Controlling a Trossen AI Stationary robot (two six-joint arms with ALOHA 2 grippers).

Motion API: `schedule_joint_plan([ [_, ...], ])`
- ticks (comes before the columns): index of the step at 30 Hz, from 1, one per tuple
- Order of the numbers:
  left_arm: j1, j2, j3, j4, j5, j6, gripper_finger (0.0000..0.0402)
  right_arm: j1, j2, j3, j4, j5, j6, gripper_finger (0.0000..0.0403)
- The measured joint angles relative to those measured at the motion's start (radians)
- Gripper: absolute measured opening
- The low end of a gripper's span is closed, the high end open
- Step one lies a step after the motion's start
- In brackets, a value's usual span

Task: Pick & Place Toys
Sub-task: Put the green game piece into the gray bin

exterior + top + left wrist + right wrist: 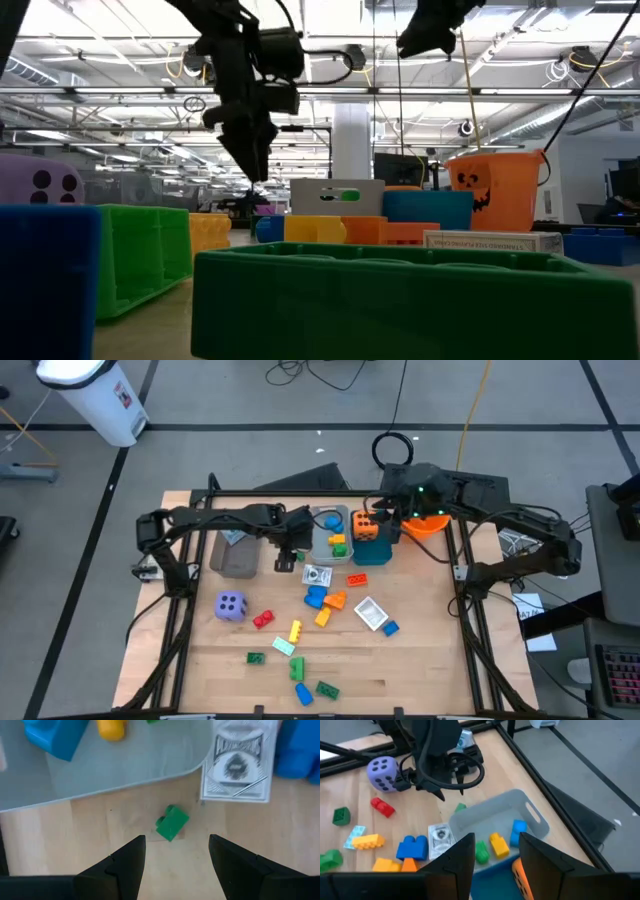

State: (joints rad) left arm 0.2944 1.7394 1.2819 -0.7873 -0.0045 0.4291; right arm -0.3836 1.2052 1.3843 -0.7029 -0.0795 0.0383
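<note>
Left gripper: fingers seen spread, empty, above one green brick.
Right gripper: parted, nothing held, over grey bin.
Purple dice: one, centre-left.
Bin edge: brick just beside it.

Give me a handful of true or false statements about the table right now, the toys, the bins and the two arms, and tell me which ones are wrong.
1. The left gripper hangs open above a small green brick lying on the wood. True.
2. That green brick lies inside the grey bin. False: it lies on the table just outside the bin's rim.
3. The purple dice sits in the grey bin. False: it stands on the table, towards the left side.
4. The right gripper holds nothing, its fingers apart above the bins. True.
5. A yellow brick lies in the grey bin. True.
</note>
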Motion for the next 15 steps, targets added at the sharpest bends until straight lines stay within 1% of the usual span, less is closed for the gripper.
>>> schedule_joint_plan([
  [2,0.001,0.016,0.000,0.006,-0.011,0.024,0.0227,-0.007,-0.022,-0.025,0.014,0.000,0.003,0.0144],
  [6,0.004,0.041,0.000,0.026,-0.022,0.067,0.0227,-0.009,-0.066,-0.127,0.092,0.000,0.052,0.0144],
  [11,0.010,0.055,0.000,0.054,-0.013,0.090,0.0227,-0.009,-0.137,-0.279,0.200,-0.002,0.145,0.0144],
  [15,0.019,0.057,0.000,0.053,0.017,0.113,0.0227,-0.009,-0.183,-0.362,0.230,-0.001,0.188,0.0144],
])
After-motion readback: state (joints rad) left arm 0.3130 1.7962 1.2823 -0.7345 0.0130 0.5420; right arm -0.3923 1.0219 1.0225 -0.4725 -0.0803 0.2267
